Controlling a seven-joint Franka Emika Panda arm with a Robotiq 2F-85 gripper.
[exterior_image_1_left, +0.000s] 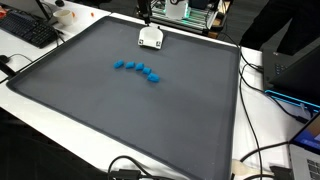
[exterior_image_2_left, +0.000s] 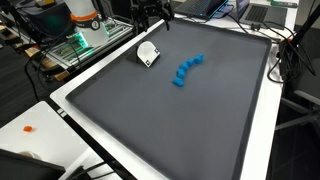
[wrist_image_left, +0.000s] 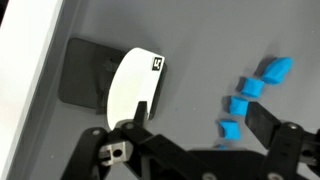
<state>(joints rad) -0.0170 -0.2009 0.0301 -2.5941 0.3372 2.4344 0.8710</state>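
One white object (wrist_image_left: 130, 85) is lying near the far edge of the desk (exterior_image_1_left: 120, 110), just ahead of the tool's (wrist_image_left: 190, 125) fingertips. The tool is hanging above it with jaws spread wide, gripping nothing. Several blue pieces (wrist_image_left: 255, 85) are sitting nearby, toward the desk's middle.

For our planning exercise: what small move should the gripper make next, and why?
Probably slide sideways toward the white piece. The open gripper sits off-centre in the wrist view: the piece lies by one finger, the blue blocks by the other, so neither is centred between the jaws.
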